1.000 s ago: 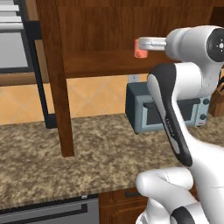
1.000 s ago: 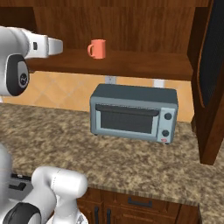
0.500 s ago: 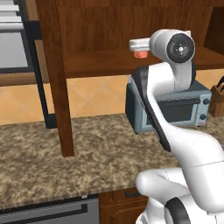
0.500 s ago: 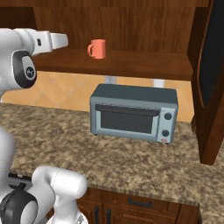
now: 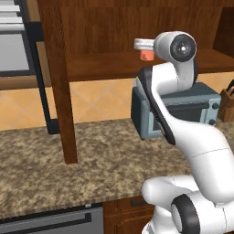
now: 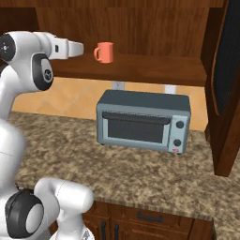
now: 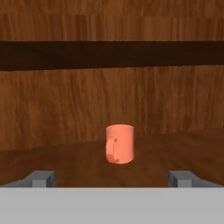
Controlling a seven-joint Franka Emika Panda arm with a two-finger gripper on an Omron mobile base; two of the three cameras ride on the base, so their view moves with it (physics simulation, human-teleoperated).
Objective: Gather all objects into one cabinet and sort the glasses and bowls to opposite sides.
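I've got the hand raised to cabinet (image 6: 140,28) height, pointing straight into the open bay. Jaws are spread wide with nothing between them; in the hand view the two fingertips (image 7: 43,178) sit far apart at the bottom corners.

Salmon-orange mug (image 7: 120,143) stands upright on the cabinet floor board (image 6: 154,70), dead ahead of the gripper (image 7: 113,178) and clear of it, no contact. Handle faces me and a little to the left in the hand view. Behind the mug is the wood back wall, and a dark shelf board (image 7: 112,54) runs across above it.

From the right base view the mug (image 6: 104,52) sits just past the tip of the white hand, directly above the left end of the toaster oven (image 6: 143,121). In the left base view the mug (image 5: 147,54) is half hidden behind the wrist, just above the toaster oven (image 5: 146,107).

Toaster oven stands on the granite surface (image 6: 140,173) below the cabinet, against the tiled wall. Cabinet door (image 6: 228,65) with black panel hangs open to the right of the toaster oven in the right base view. Another open door (image 5: 57,77), seen edge-on in the left base view, is well left of the toaster oven. A knife block (image 5: 227,103) is just right of the toaster oven in that view.
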